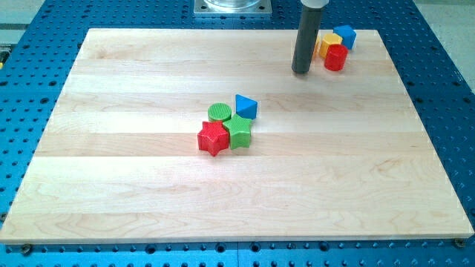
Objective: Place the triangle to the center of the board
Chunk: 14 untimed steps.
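Note:
A blue triangle block (246, 107) lies near the middle of the wooden board (133, 185). It touches a cluster: a green round block (219, 113), a green block (239, 131) and a red star block (213, 138). My tip (300, 71) rests on the board toward the view's top right, well apart from the triangle, up and to its right. Just right of the tip sit a yellow block (327, 43), a blue block (344, 35) and a red cylinder (335, 58).
The board lies on a blue perforated table (30, 111). A metal mount (232, 7) stands at the view's top edge.

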Tool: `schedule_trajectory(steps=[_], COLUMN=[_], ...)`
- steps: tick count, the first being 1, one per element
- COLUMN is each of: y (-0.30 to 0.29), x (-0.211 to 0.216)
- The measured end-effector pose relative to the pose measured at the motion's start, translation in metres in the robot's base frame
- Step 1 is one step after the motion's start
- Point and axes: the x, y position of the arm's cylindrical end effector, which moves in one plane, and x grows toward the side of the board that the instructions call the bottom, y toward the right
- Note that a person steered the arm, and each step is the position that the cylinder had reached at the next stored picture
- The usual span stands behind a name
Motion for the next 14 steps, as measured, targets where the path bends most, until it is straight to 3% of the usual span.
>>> schedule_trajectory(steps=[3,4,5,6,7,10,14], y=[0.0,-0.002,0.011,-0.042,-0.074,-0.087,-0.102], x=[0.0,0.021,0.114,0.183,0.192,0.174,0.086])
